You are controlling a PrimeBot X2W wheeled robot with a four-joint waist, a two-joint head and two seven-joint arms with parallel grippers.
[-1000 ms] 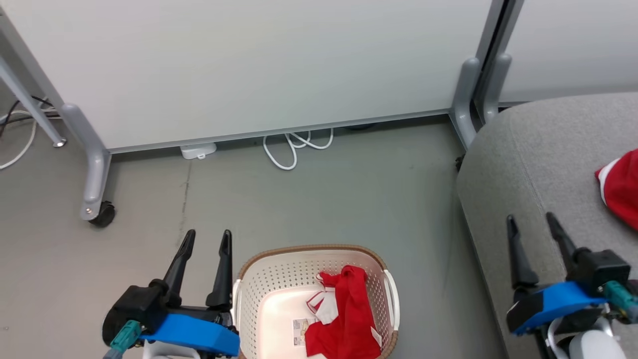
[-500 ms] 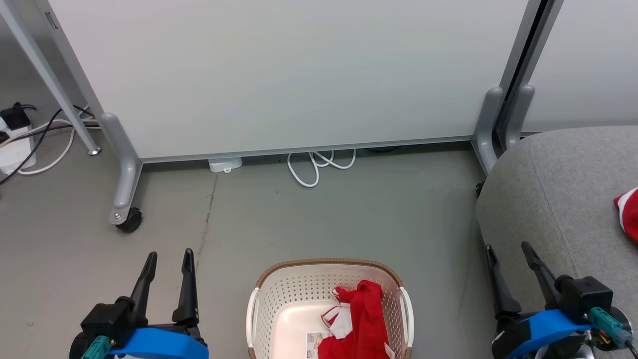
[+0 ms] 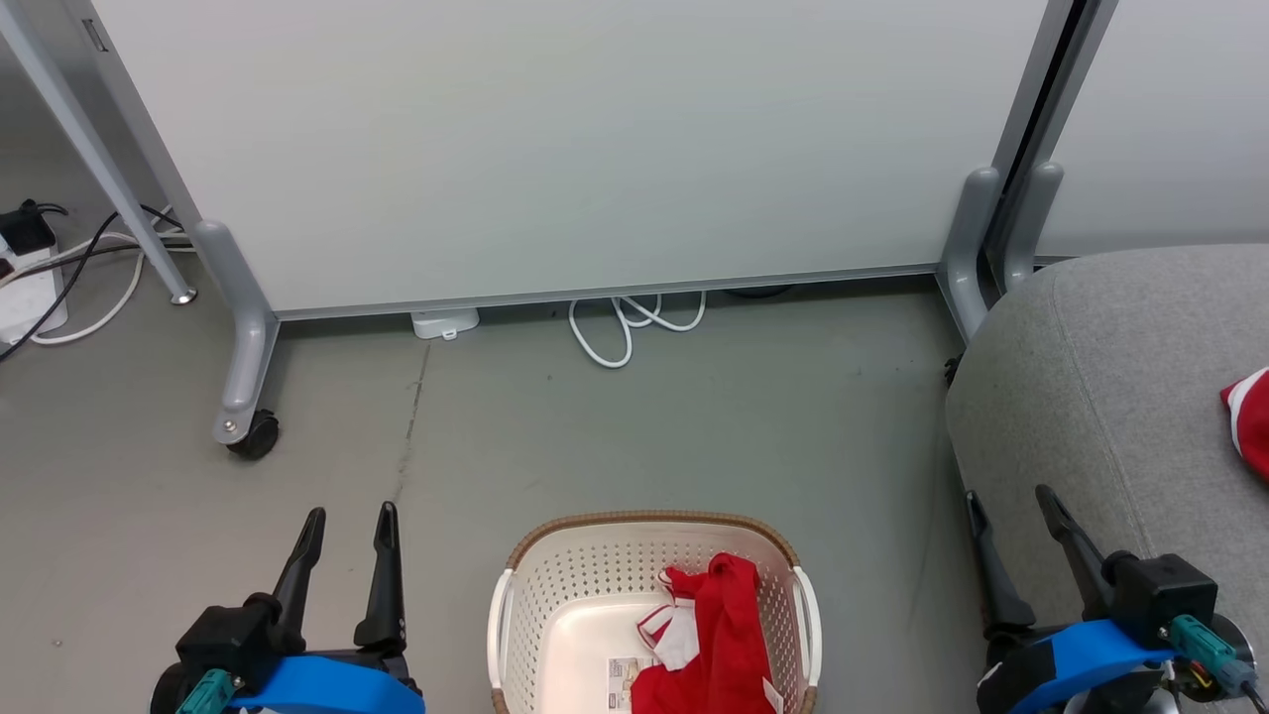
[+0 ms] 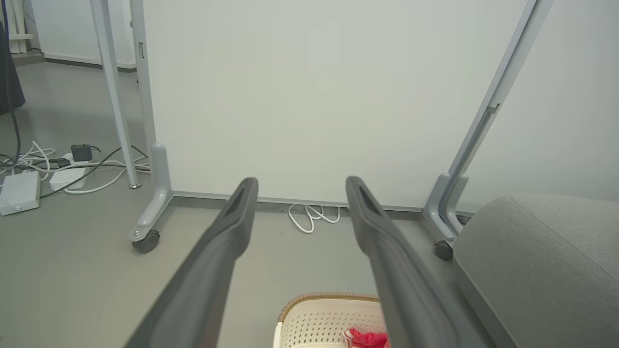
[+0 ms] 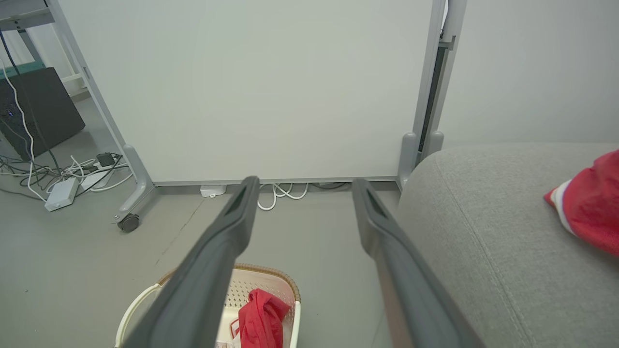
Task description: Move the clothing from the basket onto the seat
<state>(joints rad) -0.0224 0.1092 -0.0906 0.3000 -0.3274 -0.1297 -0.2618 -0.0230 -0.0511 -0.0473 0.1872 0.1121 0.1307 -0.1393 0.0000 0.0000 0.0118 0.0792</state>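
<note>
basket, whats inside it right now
One red garment with white trim lies in the basket, toward its right side, partly covering a label on the base. Anything under the fabric is hidden.

The basket [image 3: 575, 575] is cream-white, patterned with rows of small holes, under a brown woven-look rim. The clothing [image 3: 719, 635] in it is bright red with white trim, like the second garment [image 3: 1251, 416] on the light-grey woven seat [image 3: 1110, 377]. The floor [image 3: 694, 426] is dull grey-green, the partition panel [image 3: 595, 149] pale grey-white and the cable [image 3: 625, 322] white. The left gripper [image 3: 351, 513] and right gripper [image 3: 1007, 496] have black fingers and blue wrist covers.
</note>
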